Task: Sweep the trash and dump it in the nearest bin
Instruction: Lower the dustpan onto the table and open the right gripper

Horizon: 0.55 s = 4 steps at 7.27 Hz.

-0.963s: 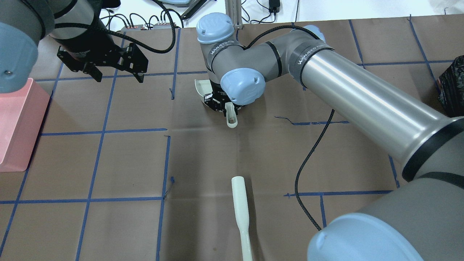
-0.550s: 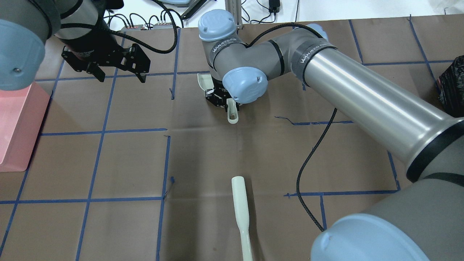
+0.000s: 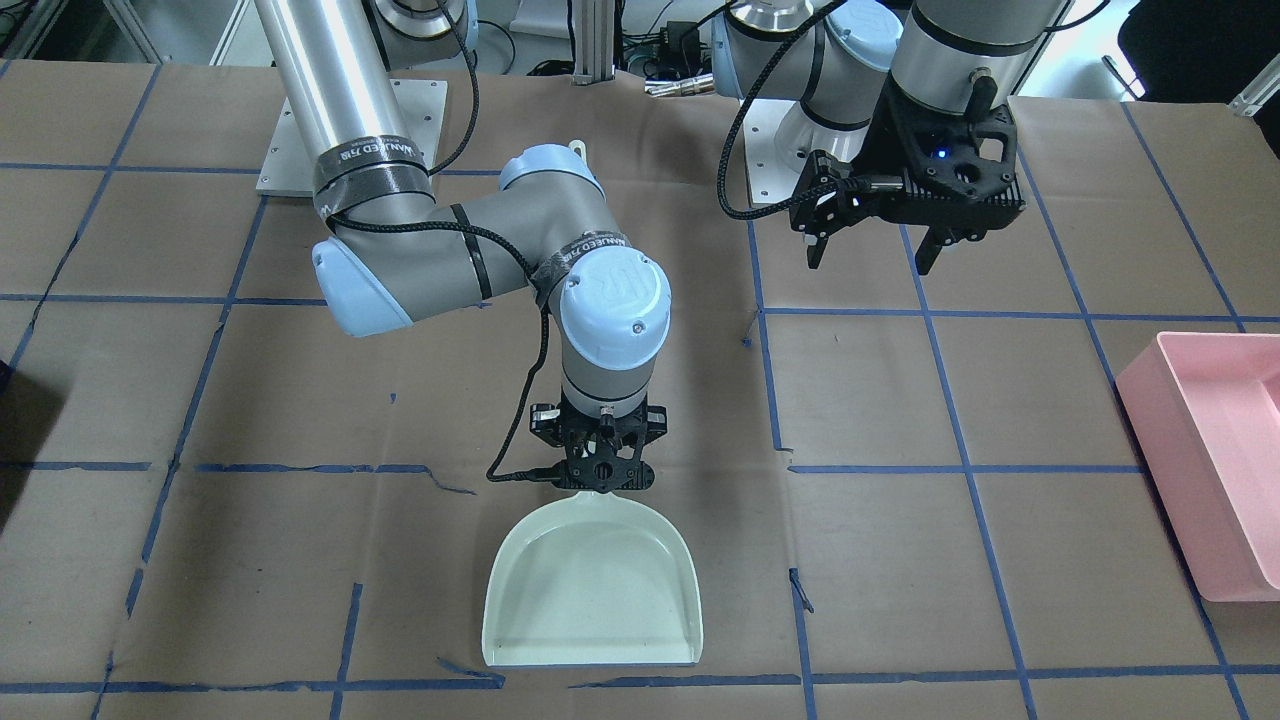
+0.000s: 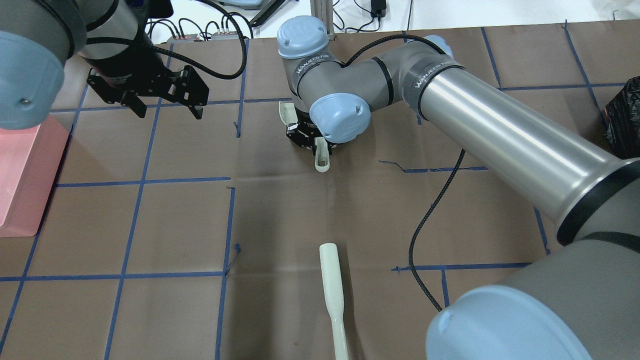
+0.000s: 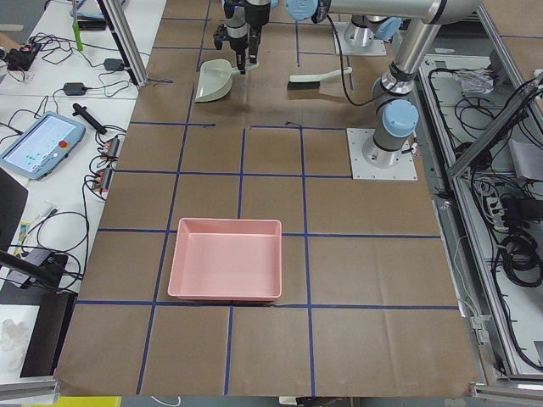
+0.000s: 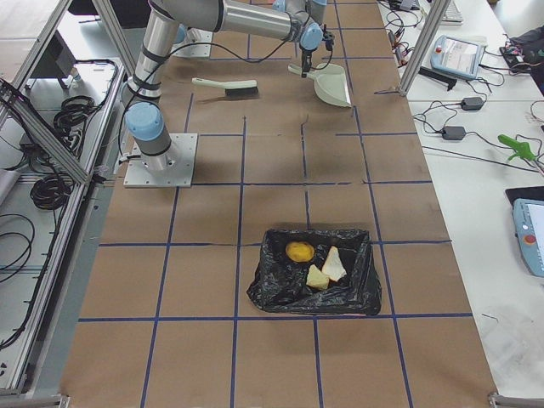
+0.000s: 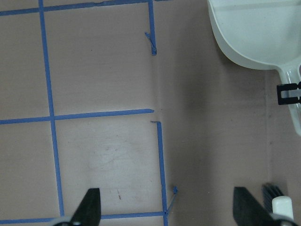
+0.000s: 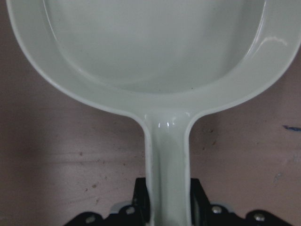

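The trash lies in the black bag bin: a yellow-brown potato, a white bread wedge and a small bread chunk. The cream dustpan is held above the table and looks empty. My right gripper is shut on its handle, and the handle end pokes out under the wrist in the overhead view. Back and to the left, my left gripper hangs open above the table with nothing between its fingers. The cream brush lies on the table near my base.
A pink tray sits at the table's left end, shown empty in the left side view. The black bag bin is at the right end. Blue tape lines grid the brown table cover. A black cable trails from the right arm.
The right wrist has shifted slightly right and away with the dustpan still in its grip. The left gripper has barely moved, still open.
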### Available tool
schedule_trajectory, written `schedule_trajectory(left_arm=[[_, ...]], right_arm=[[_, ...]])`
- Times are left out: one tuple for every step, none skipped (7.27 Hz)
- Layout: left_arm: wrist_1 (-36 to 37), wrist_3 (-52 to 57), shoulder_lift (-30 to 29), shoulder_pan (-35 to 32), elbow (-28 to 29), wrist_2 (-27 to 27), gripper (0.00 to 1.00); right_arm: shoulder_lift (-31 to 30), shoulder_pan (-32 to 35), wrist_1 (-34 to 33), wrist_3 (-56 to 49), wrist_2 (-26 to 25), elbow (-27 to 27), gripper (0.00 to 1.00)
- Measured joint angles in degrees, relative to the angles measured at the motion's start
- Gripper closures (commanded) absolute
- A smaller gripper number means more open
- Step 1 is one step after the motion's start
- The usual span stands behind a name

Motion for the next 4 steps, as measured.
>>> schedule_trajectory(left_arm=[[-0.01, -0.02, 0.06, -0.05, 0.02, -0.02, 0.00], [-0.01, -0.09, 0.05, -0.06, 0.10, -0.03, 0.00], [-0.02, -0.22, 0.06, -0.05, 0.26, -0.04, 0.00], [0.00, -0.36, 0.03, -0.04, 0.57, -0.04, 0.00]], right_arm=[[0.25, 0.02, 0.00, 0.01, 0.09, -0.08, 0.75], [0.41, 0.03, 0.00, -0.01, 0.22, -0.18, 0.63], [0.59, 0.02, 0.00, -0.05, 0.36, -0.31, 0.50], [0.77, -0.01, -0.02, -0.09, 0.34, -0.39, 0.05]])
